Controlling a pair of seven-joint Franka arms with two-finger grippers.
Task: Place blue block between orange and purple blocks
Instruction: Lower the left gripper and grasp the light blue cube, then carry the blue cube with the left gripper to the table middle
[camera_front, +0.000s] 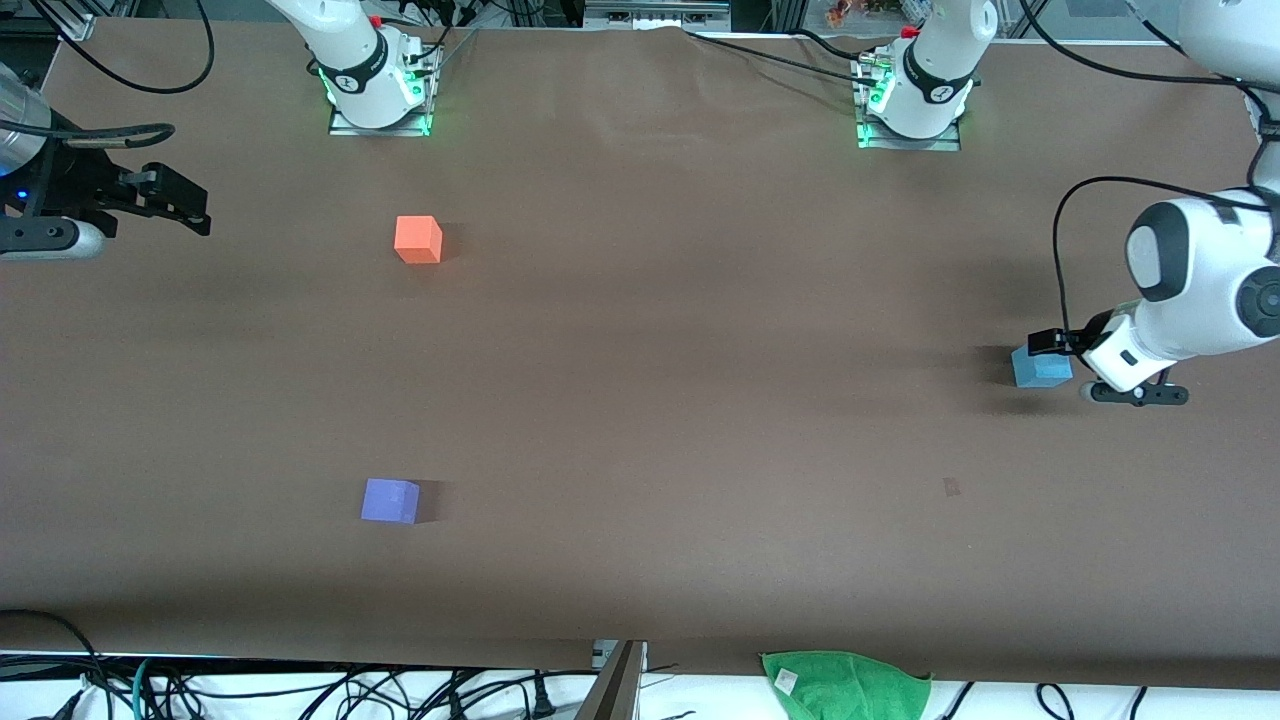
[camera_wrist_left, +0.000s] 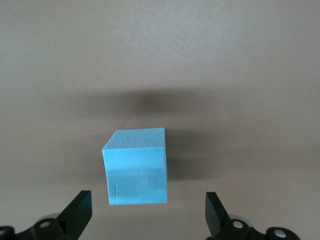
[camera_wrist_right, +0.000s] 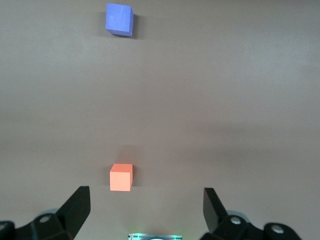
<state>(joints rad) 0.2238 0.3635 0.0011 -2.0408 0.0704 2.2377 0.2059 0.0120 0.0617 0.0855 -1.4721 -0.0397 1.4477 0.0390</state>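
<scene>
The purple block (camera_front: 390, 500) is seen nearest the front camera. The blue block (camera_front: 1040, 368) sits toward the left arm's end, framed untouched by the wide-open left gripper (camera_wrist_left: 147, 212). The orange block (camera_front: 418, 239) lies farthest; the right gripper (camera_wrist_right: 145, 210) waits, spread and empty.

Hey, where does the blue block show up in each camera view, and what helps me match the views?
Front view: blue block on the table at the left arm's end, right beside the left hand.
Left wrist view: blue block low in the middle, between the open fingers, untouched.
Right wrist view: not in it; only the orange block and purple block.
Shared landmark: the left hand beside the block.
</scene>
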